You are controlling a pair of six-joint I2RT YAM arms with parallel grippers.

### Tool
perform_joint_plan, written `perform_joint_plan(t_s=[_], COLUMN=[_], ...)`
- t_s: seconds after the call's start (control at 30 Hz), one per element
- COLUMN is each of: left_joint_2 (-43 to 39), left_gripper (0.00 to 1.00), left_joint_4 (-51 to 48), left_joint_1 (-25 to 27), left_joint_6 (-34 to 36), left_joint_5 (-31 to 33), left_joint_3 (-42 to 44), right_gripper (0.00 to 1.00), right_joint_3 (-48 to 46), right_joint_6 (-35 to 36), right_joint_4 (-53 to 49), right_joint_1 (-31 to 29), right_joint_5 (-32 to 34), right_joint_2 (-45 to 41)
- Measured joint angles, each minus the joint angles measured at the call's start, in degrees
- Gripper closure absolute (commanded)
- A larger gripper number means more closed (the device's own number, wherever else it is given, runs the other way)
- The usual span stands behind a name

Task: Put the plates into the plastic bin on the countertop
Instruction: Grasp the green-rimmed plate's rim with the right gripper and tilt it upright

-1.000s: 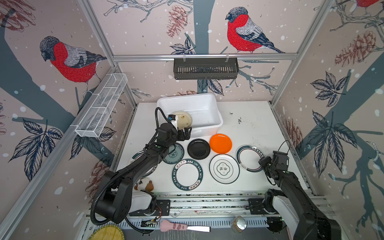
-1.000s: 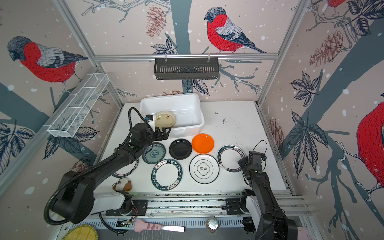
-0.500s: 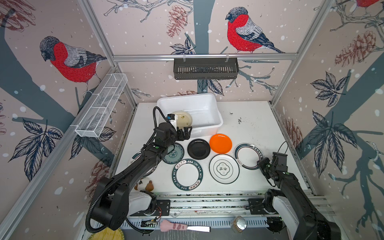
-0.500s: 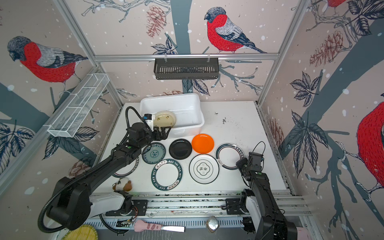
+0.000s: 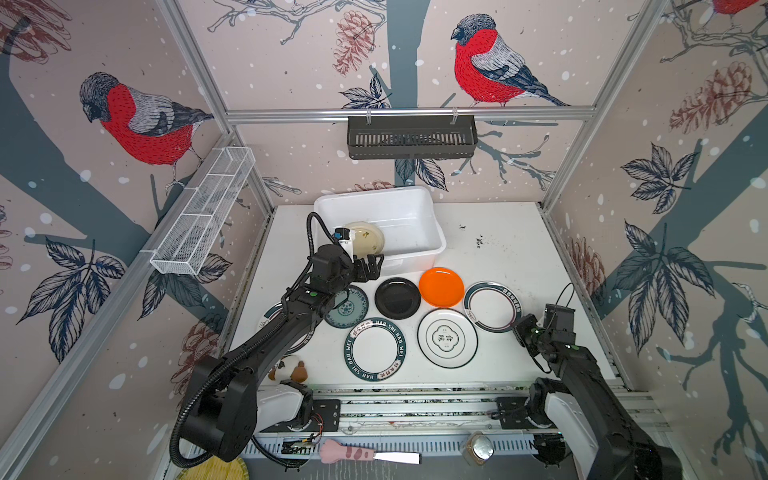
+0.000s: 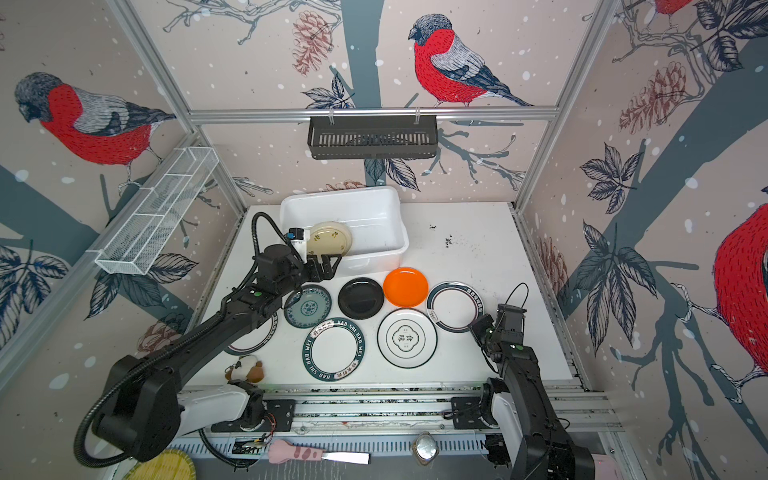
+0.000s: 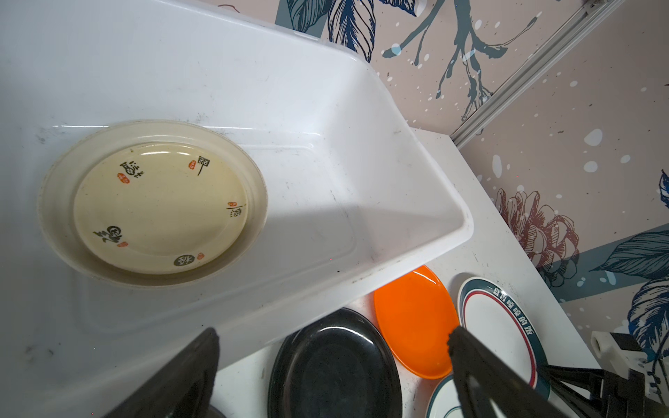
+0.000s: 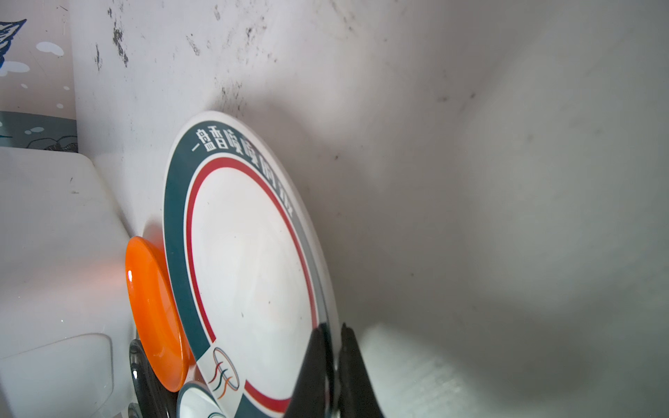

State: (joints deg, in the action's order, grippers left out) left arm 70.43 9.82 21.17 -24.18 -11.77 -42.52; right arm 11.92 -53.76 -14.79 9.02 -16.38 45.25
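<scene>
Speckled countertop (image 5: 511,237) bears plastic bin (image 5: 415,257) and plates (image 5: 441,286).

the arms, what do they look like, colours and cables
Both are matte black with white base housings and a small green light near the wrist. The left arm carries a ribbed black hose, the right arm a thin black cable loop.

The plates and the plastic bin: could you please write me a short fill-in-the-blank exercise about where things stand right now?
1. The lone plate inside the plastic bin is ____ in colour.
2. The right hand is shut on the rim of a teal-rimmed plate whose inner ring is ____.
3. The left hand, near the bin's front wall, holds nothing and stands ____.
4. The orange plate lies between that same teal-rimmed plate and the ____ plate.
Missing words: cream, red, open, black.
</scene>
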Motion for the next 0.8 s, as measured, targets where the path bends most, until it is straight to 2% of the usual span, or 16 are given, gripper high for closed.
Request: perform_joint_plan(t_s=[0.43, 0.8], left_joint_2=[0.2, 2.3], left_gripper=[0.02, 0.02], left_joint_4=[0.2, 0.2], left_joint_1=[0.1, 0.1], left_joint_6=[0.0, 0.0], left_joint_5=[-1.6, -3.6], left_joint_3=[-0.9, -3.5], right_gripper=[1.0, 1.0], right_joint_3=[4.8, 14.4], right_joint_6=[1.5, 3.6], right_joint_4=[-9.2, -14.1], right_joint_1=[-0.1, -1.5], right_joint_5=[2.5, 5.8], right_joint_2=[-6.3, -5.4])
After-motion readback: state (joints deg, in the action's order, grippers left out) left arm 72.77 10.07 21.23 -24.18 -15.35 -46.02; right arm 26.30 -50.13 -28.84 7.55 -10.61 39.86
